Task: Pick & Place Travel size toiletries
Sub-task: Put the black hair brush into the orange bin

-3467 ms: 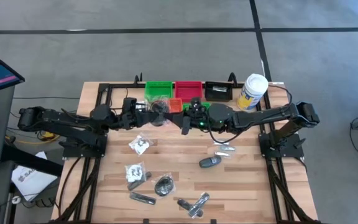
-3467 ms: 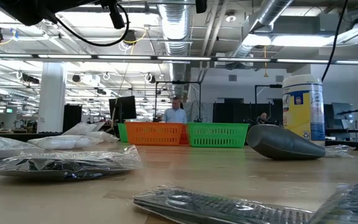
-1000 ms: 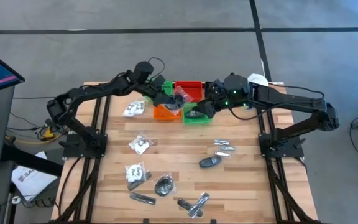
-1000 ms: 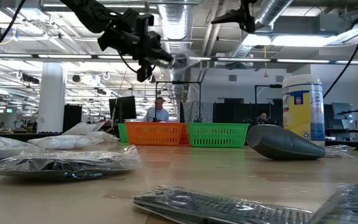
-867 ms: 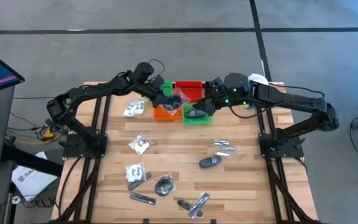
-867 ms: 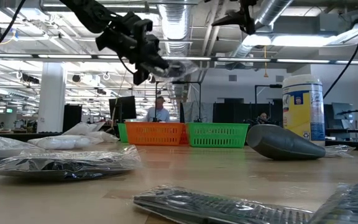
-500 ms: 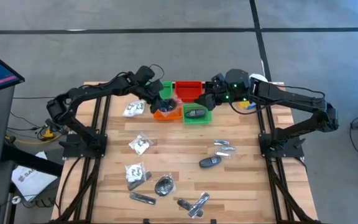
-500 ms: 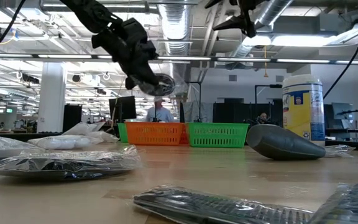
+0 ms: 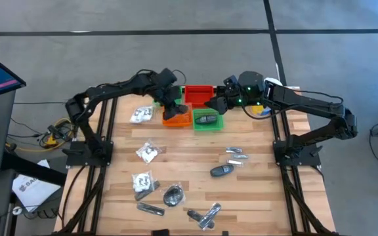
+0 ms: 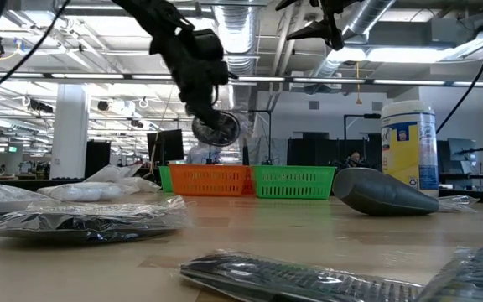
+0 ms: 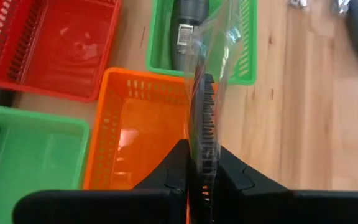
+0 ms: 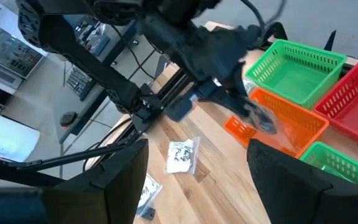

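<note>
My left gripper [image 9: 171, 105] is shut on a black round piece in a clear plastic packet [image 10: 215, 128], which hangs above the orange tray [image 9: 176, 118]. My right gripper [image 9: 217, 103] stands open in the air by the red tray [image 9: 199, 94], with nothing between its fingers [image 12: 123, 180]. A dark grey oval lies in the near green tray [image 9: 207, 120]. More travel size toiletries lie flat on the table: clear packets [image 9: 147, 152], a black round piece [image 9: 173, 195], silvery tubes [image 9: 236, 155] and a dark oval [image 9: 222, 170]. My left gripper pinches the packet by its two flat faces [image 11: 202, 146] between its two fingers; in the wrist view the packet stands edge-on between them. The fingers slant down from the table's left. The packet hangs below them, clear of the orange tray [image 11: 135, 130], loose plastic [image 11: 219, 37] trailing beyond.
A second green tray [image 9: 166, 91] stands at the back behind the orange one. A tall white canister [image 10: 409, 147] stands at the far right, partly under my right arm. The table's near half holds the scattered items.
My left gripper has tipped downward and rolled, shifting toward the table's far side. The packet, first held out level and high, now hangs lower over the orange tray. My right gripper has drawn back a little from the near green tray toward the far edge, now open.
</note>
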